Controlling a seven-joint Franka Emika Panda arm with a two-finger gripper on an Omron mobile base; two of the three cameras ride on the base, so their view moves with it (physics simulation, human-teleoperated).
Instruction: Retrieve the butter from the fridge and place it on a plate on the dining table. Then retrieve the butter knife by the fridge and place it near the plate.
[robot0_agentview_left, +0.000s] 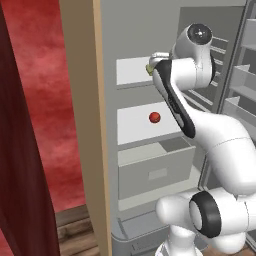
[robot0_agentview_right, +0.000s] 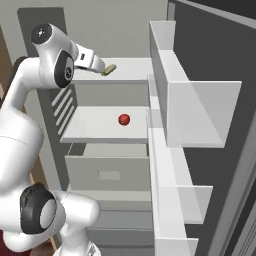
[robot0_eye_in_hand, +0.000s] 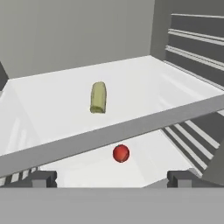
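Inside fridge: butter above red ball.

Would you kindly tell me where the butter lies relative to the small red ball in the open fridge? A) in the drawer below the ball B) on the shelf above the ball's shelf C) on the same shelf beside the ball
B: the butter lies on the upper shelf, while the red ball sits on the shelf below it.

The tall grey metallic fridge stands open, its white shelves holding a small red ball on the middle one (above a grey drawer). The white arm reaches toward the upper shelf, where a pale yellow-green butter stick peeks out.
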